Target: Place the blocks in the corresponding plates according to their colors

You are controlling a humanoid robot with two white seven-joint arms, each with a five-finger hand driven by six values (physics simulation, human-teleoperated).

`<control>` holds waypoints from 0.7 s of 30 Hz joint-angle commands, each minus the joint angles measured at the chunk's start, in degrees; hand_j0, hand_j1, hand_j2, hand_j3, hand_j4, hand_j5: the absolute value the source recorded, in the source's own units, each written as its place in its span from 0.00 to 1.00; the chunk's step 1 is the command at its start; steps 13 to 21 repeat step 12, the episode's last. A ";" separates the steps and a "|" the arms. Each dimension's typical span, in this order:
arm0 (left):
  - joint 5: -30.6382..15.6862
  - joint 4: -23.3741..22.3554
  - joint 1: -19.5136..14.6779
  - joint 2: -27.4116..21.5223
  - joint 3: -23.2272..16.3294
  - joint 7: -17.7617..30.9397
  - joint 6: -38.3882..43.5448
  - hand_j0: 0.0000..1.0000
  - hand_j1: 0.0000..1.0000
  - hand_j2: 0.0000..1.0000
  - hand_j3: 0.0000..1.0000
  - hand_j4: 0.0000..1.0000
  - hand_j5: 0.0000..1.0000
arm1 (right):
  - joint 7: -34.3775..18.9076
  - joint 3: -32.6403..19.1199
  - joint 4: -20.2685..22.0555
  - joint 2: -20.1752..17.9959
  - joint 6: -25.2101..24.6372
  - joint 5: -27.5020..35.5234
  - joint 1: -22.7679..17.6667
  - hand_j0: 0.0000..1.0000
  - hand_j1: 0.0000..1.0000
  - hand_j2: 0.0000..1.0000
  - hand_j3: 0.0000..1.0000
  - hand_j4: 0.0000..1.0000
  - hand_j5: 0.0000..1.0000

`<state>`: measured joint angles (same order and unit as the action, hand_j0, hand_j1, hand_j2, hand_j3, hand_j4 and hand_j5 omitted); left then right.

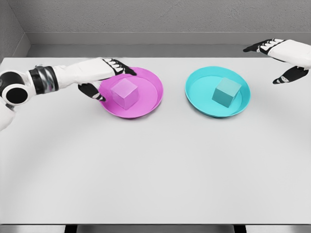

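A: What does the scene show, from the biggest thing down?

B: The table (155, 170) carries two plates. The pink plate (146, 104) holds the pink block (124, 93), and the cyan plate (199, 99) holds the cyan block (227, 92). Each block sits inside its own colour, so the task looks done.

A: And the hands?

B: The left hand (104, 77) hangs at the left rim of the pink plate, fingers spread, holding nothing. One finger reaches over the rim, close to the pink block; whether it touches cannot be told. The right hand (282, 60) is apart from the cyan plate, at the table's far right edge, fingers also spread and empty.

A: What could go wrong from here?

B: Probably only the left arm is a risk. If it pulls back low, a finger may catch the rim and drag or tip the plate, or push the block. The right hand seems well clear.
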<state>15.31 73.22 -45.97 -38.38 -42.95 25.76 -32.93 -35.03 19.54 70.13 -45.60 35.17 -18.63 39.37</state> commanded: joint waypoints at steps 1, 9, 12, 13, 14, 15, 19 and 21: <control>-4.41 3.07 0.53 -6.26 2.96 0.08 -2.07 1.00 1.00 1.00 1.00 1.00 1.00 | 0.03 -0.03 0.36 -0.19 -0.17 0.26 0.00 1.00 1.00 1.00 1.00 1.00 1.00; -8.63 0.08 6.51 -12.24 5.77 0.00 -2.07 1.00 1.00 1.00 1.00 1.00 1.00 | 0.03 -0.03 1.06 -1.07 -0.17 -0.36 -1.67 1.00 1.00 1.00 1.00 1.00 1.00; -8.63 -1.32 6.59 -12.24 5.77 0.00 -2.07 1.00 1.00 1.00 1.00 1.00 1.00 | 0.03 -0.03 1.06 -1.07 -0.17 -0.36 -1.58 1.00 1.00 1.00 1.00 1.00 1.00; -8.63 -1.32 6.59 -12.24 5.77 0.00 -2.07 1.00 1.00 1.00 1.00 1.00 1.00 | 0.03 -0.03 1.06 -1.07 -0.17 -0.36 -1.58 1.00 1.00 1.00 1.00 1.00 1.00; -8.63 -1.32 6.59 -12.24 5.77 0.00 -2.07 1.00 1.00 1.00 1.00 1.00 1.00 | 0.03 -0.03 1.06 -1.07 -0.17 -0.36 -1.58 1.00 1.00 1.00 1.00 1.00 1.00; -8.63 -1.32 6.59 -12.24 5.77 0.00 -2.07 1.00 1.00 1.00 1.00 1.00 1.00 | 0.03 -0.03 1.06 -1.07 -0.17 -0.36 -1.58 1.00 1.00 1.00 1.00 1.00 1.00; -8.63 -1.32 6.59 -12.24 5.77 0.00 -2.07 1.00 1.00 1.00 1.00 1.00 1.00 | 0.03 -0.03 1.06 -1.07 -0.17 -0.36 -1.58 1.00 1.00 1.00 1.00 1.00 1.00; -8.63 -1.32 6.59 -12.24 5.77 0.00 -2.07 1.00 1.00 1.00 1.00 1.00 1.00 | 0.03 -0.03 1.06 -1.07 -0.17 -0.36 -1.58 1.00 1.00 1.00 1.00 1.00 1.00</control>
